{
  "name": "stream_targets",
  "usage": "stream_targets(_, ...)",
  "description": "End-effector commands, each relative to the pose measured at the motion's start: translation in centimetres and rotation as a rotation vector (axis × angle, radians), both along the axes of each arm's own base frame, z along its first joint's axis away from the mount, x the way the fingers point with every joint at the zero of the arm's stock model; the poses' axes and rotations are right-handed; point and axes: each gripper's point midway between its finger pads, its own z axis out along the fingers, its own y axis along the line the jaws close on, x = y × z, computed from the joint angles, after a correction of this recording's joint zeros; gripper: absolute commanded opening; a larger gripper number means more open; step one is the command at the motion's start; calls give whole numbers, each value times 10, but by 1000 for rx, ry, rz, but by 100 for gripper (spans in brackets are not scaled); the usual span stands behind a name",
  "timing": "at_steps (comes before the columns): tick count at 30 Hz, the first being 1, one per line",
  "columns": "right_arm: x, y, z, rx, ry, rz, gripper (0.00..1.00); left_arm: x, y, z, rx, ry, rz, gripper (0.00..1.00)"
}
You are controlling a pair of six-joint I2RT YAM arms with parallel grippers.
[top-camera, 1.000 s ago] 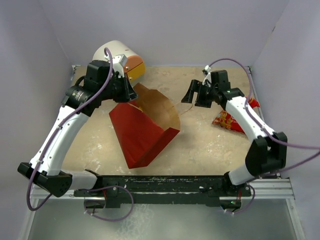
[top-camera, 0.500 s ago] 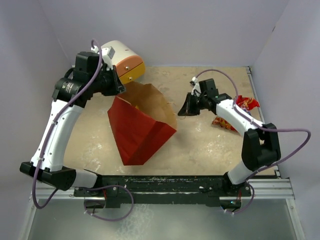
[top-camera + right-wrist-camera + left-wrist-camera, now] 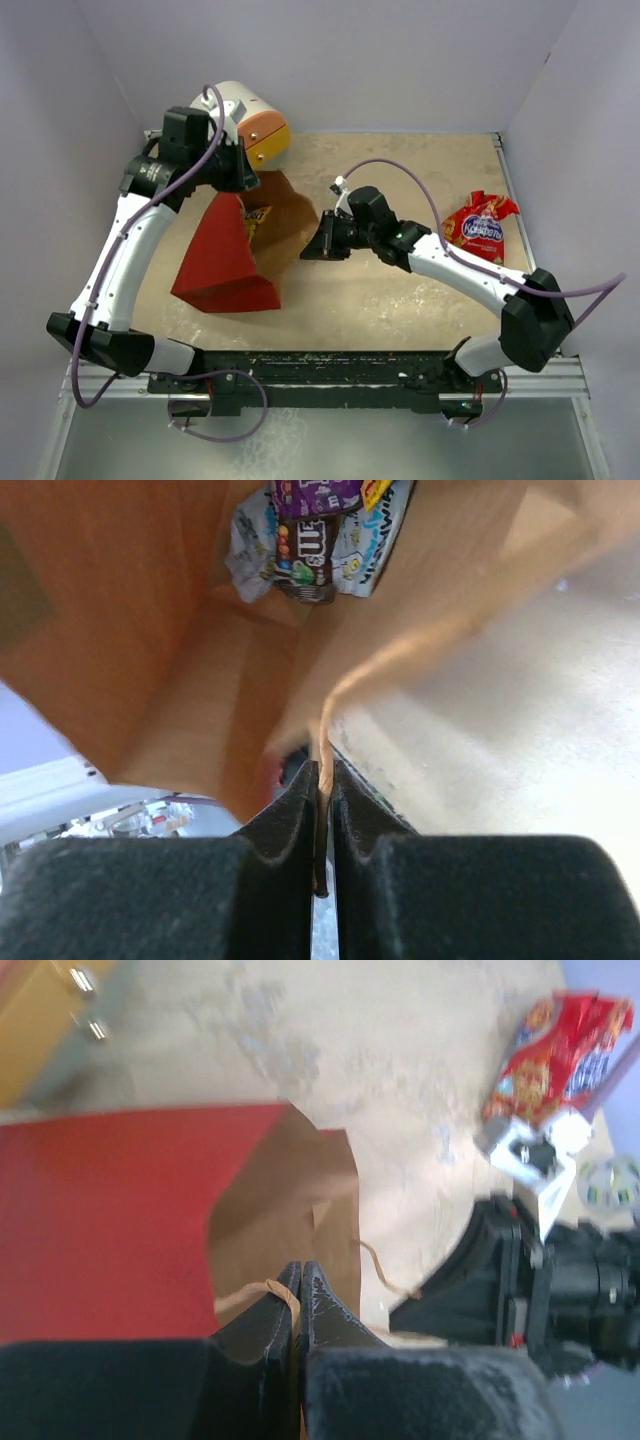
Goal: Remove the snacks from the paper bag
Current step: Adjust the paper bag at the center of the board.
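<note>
Paper bag (image 3: 225, 275): left of centre, red base near, brown mouth raised and facing right, held between both arms
Right gripper (image 3: 318, 245): pinched together on the mouth's right edge, probably to spread it
Packets (image 3: 320, 530): deep inside the bag
Red snack bag (image 3: 480, 228): already out, far right
Left gripper (image 3: 300, 1280): clamped on the twisted handle (image 3: 262, 1292), hoisting the far rim

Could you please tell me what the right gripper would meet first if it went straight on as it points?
The right gripper points into the open paper bag; it would probably meet the brown inner wall first, or the snacks at the far end; depth is unclear.
</note>
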Motion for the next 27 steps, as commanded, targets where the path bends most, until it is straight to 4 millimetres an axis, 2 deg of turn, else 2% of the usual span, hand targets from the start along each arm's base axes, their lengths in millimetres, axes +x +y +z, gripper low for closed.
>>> stream_targets(1,-2,-5,-27,-83,9,24,13,-25,-22,-1,-127,-12,-127,0)
stream_targets(4,-15,-12,-35,-132,-26,100,16,-45,-26,-3,-189,20,-148,0)
stream_targets(8,-37,-5,-39,-132,-63,217,21,-66,-30,-7,-236,45,-191,0)
stream_targets(12,-42,-4,-32,-134,-85,239,24,-78,-32,-2,-254,40,-222,0)
stream_targets(15,-43,-12,-25,-148,-103,212,33,-88,-35,6,-271,20,-267,0)
stream_targets(18,-55,-31,-41,-204,-74,197,45,-95,-33,4,-260,18,-289,0)
stream_targets(22,-67,-67,-59,-353,-56,180,60,-97,-26,-5,-221,37,-260,0)
stream_targets(27,-55,-110,-44,-509,-196,98,84,-93,-19,-4,-192,25,-216,0)
